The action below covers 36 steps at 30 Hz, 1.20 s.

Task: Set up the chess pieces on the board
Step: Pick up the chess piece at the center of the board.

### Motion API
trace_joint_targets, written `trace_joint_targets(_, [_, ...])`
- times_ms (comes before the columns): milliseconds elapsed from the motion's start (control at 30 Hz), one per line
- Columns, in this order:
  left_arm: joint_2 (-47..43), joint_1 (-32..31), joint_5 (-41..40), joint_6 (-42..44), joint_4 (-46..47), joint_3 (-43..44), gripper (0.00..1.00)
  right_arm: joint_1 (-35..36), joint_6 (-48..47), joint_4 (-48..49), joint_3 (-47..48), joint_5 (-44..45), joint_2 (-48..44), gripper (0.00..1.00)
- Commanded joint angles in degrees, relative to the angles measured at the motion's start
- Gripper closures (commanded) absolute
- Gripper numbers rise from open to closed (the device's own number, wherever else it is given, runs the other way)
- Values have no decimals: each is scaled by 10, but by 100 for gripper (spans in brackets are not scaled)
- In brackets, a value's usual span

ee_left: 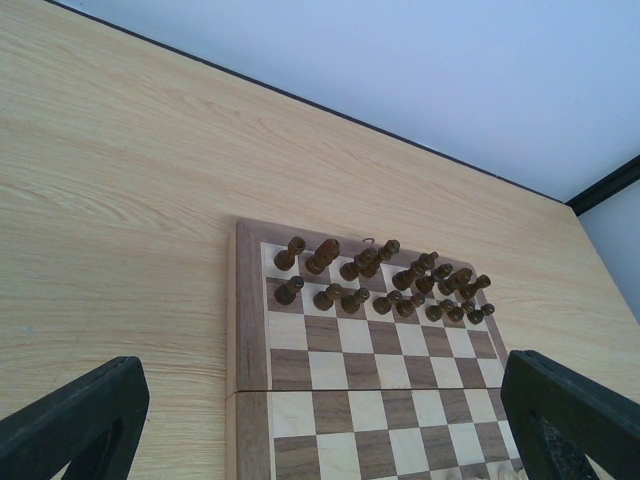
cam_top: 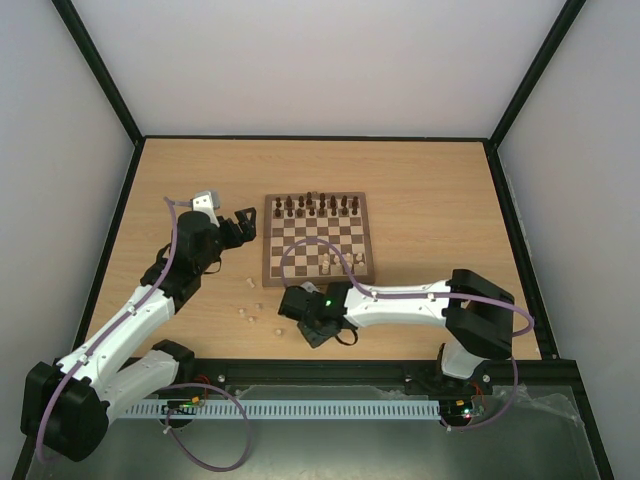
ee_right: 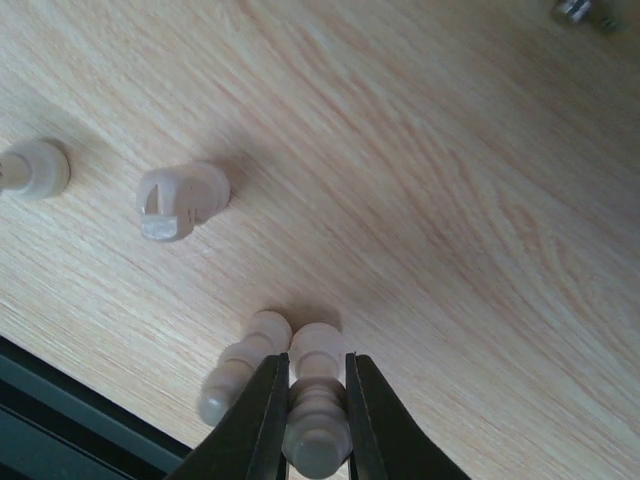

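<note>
The board (cam_top: 268,240) lies mid-table, with the dark chess pieces (cam_top: 315,207) standing in its two far rows and a few pale ones (cam_top: 331,264) near its front. My right gripper (ee_right: 318,365), in front of the board's near edge, is shut on a pale piece (ee_right: 318,345) standing on the table. A second pale piece (ee_right: 240,365) stands touching the left finger's outer side. My left gripper (cam_top: 245,225) hovers open and empty at the board's left edge. In the left wrist view its fingers (ee_left: 80,420) frame the board (ee_left: 247,330) and dark pieces (ee_left: 385,275).
A pale rook (ee_right: 180,200) and another pale piece (ee_right: 35,168) stand on the table beyond the held one. Loose pale pieces (cam_top: 248,283) are scattered left of the right gripper. The table's dark front rail (cam_top: 380,368) runs just in front of that gripper.
</note>
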Motion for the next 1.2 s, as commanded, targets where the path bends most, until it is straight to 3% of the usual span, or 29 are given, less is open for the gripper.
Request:
trace_joint_targets(0, [-4,-1,5,5,0,11,0,-2,-8,-45,31,46,-1,91])
trace_joint_targets(167, [-7,-1,3,5,-3,12,0,-59,-36,-63,56,69,-19,91])
trace_joint_targets(400, [-14,-1,1,6,-4,12,0,-156,-107,-53,126,30,-5,91])
trace_joint_targets(567, [-14,-1,1,6,-5,13,0,-168,-122,-47,147,-5,15,92])
trace_joint_targets(933, [-10,-1,17,4,2,11,0,-177,-112,-15,77,-89,-117,91])
trace_joint_targets(1167, [15,1,133,-34,36,12,0,-238,-98,57,-15,-161,-214,92])
